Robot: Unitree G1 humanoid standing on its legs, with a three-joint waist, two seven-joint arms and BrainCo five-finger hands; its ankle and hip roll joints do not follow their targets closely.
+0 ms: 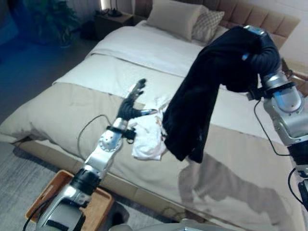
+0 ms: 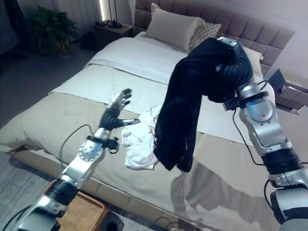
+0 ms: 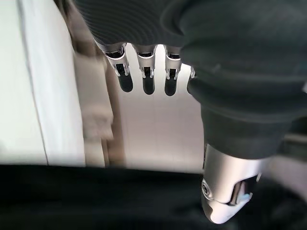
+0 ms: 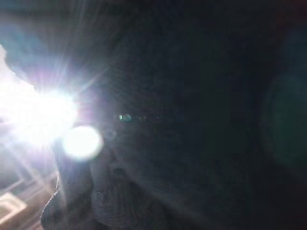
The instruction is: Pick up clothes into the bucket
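A long black garment (image 1: 197,106) hangs from my right hand (image 1: 263,57), which is raised high over the right side of the bed. The cloth drapes over that hand and darkens the right wrist view (image 4: 201,124). Its lower end dangles just above the bed cover. A crumpled white garment (image 1: 147,137) lies on the beige cover, directly left of the hanging black cloth. My left hand (image 1: 131,105) hovers open over the bed next to the white garment, its fingers (image 3: 144,81) straight and holding nothing. A woven basket (image 1: 48,190) stands on the floor at the bed's near edge, under my left arm.
The bed (image 1: 72,110) spans the scene, with pillows (image 1: 175,17) at the headboard. A nightstand (image 1: 113,19) and a plant (image 1: 48,19) stand at the far left. Grey carpet (image 1: 19,168) lies beside the basket.
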